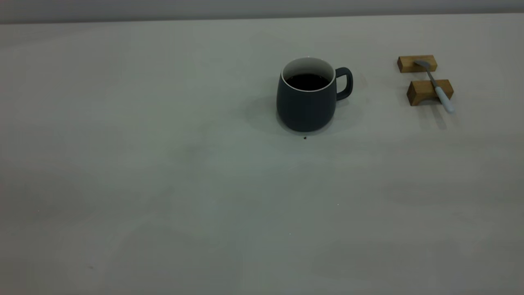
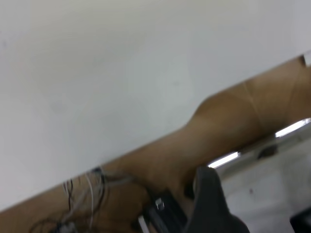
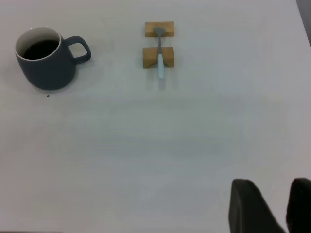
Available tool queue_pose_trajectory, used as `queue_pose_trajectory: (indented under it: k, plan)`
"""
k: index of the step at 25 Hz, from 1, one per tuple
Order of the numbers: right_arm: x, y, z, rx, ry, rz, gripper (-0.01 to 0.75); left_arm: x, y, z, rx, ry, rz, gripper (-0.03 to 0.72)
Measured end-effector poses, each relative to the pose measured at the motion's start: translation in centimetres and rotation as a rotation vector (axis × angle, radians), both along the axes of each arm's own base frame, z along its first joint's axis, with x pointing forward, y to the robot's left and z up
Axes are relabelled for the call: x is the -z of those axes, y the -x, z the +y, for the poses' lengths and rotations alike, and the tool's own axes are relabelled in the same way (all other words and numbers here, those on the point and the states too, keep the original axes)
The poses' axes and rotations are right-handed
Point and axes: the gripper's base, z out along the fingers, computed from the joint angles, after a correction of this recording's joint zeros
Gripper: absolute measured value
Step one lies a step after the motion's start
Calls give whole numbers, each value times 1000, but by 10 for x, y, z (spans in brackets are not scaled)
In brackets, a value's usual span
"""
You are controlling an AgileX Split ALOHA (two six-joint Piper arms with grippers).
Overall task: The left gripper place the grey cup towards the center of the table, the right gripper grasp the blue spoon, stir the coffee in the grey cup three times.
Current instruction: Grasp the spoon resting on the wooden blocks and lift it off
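Observation:
The grey cup (image 1: pixel 308 98) stands upright a little right of the middle of the table (image 1: pixel 163 164), its handle pointing right, with the coffee (image 1: pixel 307 81) dark inside it. The blue spoon (image 1: pixel 438 88) lies across two wooden blocks to the cup's right, pale handle toward the front. The right wrist view also shows the cup (image 3: pixel 46 60) and the spoon (image 3: pixel 160 63), far from my right gripper (image 3: pixel 277 194), which is open and holds nothing. My left gripper (image 2: pixel 255 213) is open and empty, off past the table's edge. Neither gripper appears in the exterior view.
Two wooden blocks (image 1: pixel 416 63) (image 1: pixel 428 92) carry the spoon near the table's right side. A tiny dark speck (image 1: pixel 305 137) lies just in front of the cup. The left wrist view shows the table's edge, brown flooring (image 2: pixel 228 126) and loose cables (image 2: pixel 82 194) below it.

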Motion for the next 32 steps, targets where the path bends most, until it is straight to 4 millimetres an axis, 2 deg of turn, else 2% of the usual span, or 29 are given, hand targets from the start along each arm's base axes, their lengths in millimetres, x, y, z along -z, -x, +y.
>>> queue_pose_trajectory:
  k: [6, 14, 19, 28, 32]
  plan:
    - [0, 0, 0, 0, 0, 0, 238, -4, 16, 5, -23, 30, -115, 585]
    - [0, 0, 0, 0, 0, 0, 238, -5, 36, 11, -243, 39, -265, 585]
    - [0, 0, 0, 0, 0, 0, 238, -3, 54, 10, -305, 44, -378, 585]
    - [0, 0, 1, -12, -10, -1, 238, -3, 54, 10, -309, 42, -375, 585]
    - [-10, -10, 2, -35, 6, 36, 282, -3, 54, 10, -309, 42, -375, 585]
